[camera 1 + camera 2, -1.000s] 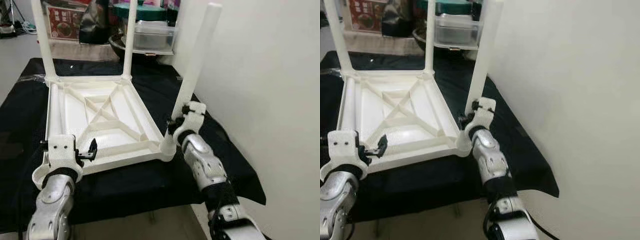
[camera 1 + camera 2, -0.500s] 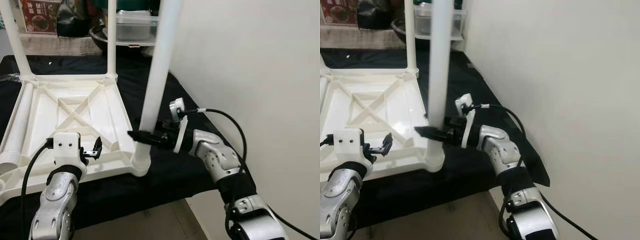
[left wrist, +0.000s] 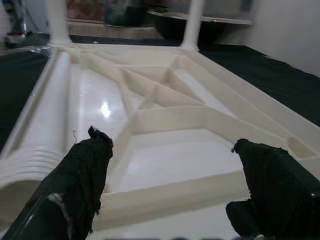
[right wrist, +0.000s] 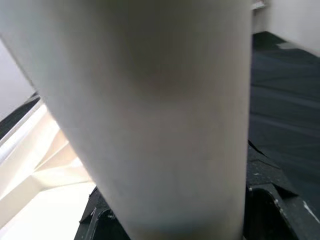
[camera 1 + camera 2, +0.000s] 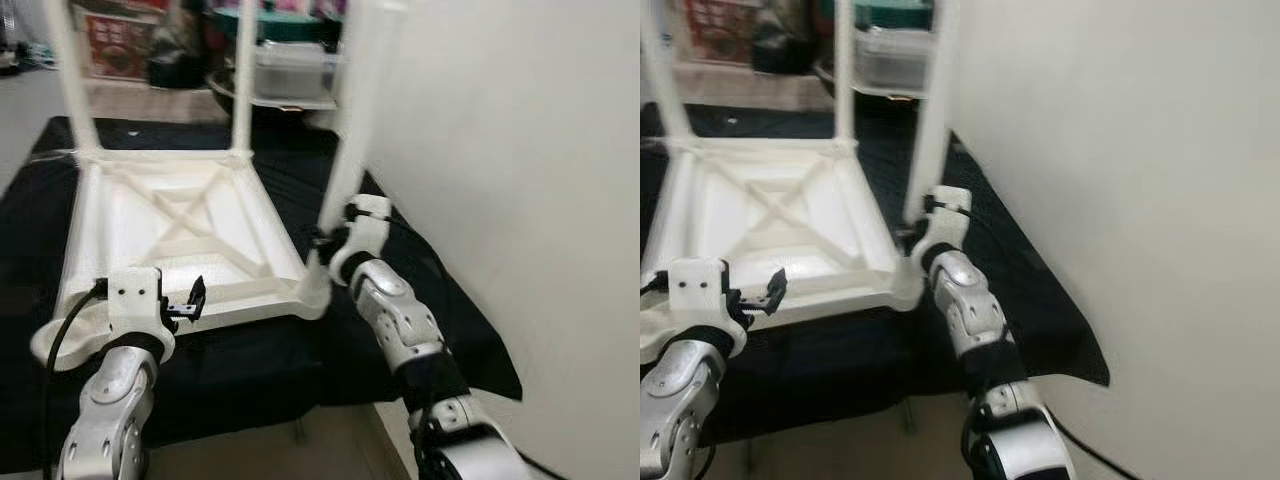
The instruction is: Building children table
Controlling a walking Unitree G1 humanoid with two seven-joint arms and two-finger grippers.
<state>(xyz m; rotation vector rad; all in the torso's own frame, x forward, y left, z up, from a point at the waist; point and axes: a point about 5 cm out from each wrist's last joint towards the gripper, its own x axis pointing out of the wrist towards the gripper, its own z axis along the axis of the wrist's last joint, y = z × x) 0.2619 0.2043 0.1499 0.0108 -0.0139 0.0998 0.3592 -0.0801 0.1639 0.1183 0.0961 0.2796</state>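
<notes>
Upside-down white plastic children's table (image 5: 190, 225) on a black-covered tabletop (image 5: 400, 330).
Right tool (image 5: 322, 243) clamped on a white round leg (image 5: 355, 130) — left tool (image 5: 190, 300) apart, just above the table's near rim.

White wall (image 5: 520, 150), black-draped surface (image 5: 30, 220)

1. We find the upturned white plastic children's table top (image 5: 180, 225) lying on the black cloth-covered surface (image 5: 440, 300).
2. Two white legs (image 5: 243, 80) stand at its far corners.
3. A third white leg (image 5: 350, 140) stands at its near right corner, the right gripper (image 5: 322, 245) around it.
4. The left gripper (image 5: 185, 303) sits at the near edge.
5. A clear lidded container (image 5: 290, 75) lies behind.
</notes>
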